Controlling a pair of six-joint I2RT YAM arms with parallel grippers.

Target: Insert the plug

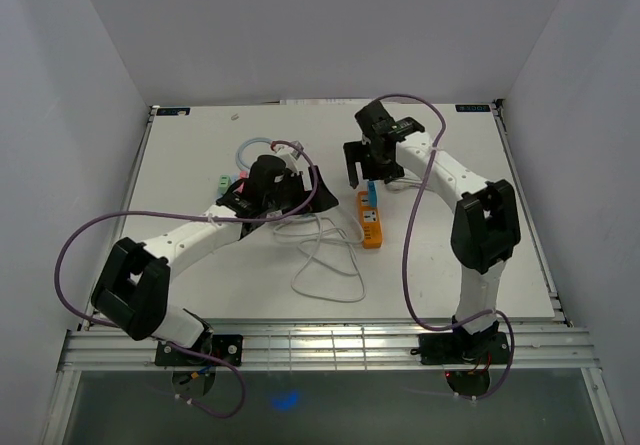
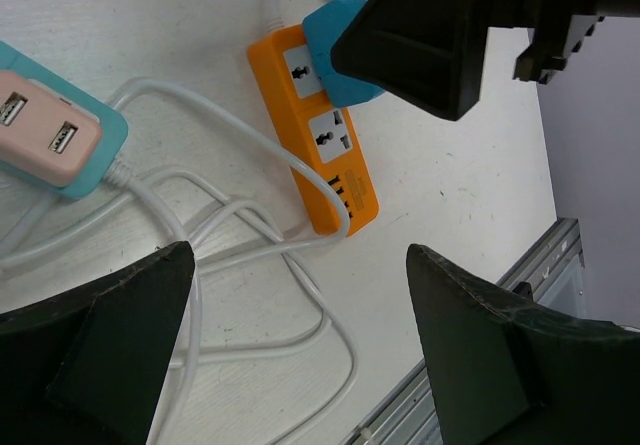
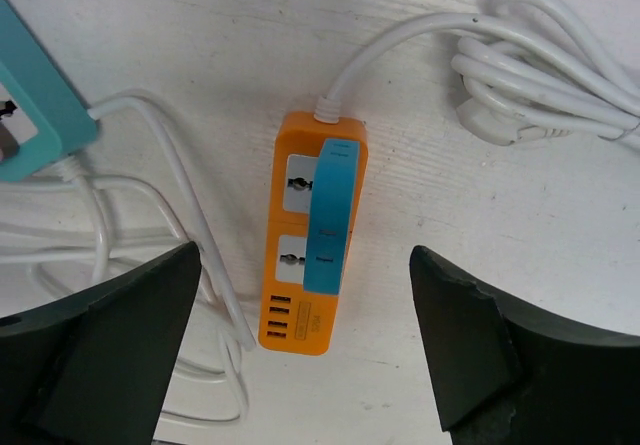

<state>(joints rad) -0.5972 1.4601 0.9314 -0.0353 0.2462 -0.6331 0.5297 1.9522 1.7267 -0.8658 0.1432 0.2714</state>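
Left wrist view: left gripper, jaws spread fully, holding nothing. Pink-and-teal rectangular plastic power strip lies ahead to its left, among loose white cables.

Right wrist view: right gripper, jaws wide apart, empty. Orange rectangular plastic power strip lies between its fingers, with the blue plastic plug sitting on it, untouched.

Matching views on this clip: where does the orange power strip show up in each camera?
Top external: the orange power strip lies near the table's middle, just right of the white cable loops.
Left wrist: the strip runs diagonally through the upper middle.
Right wrist: the strip is at frame centre, lengthwise top to bottom.
Shared landmark: the blue plug on the strip.
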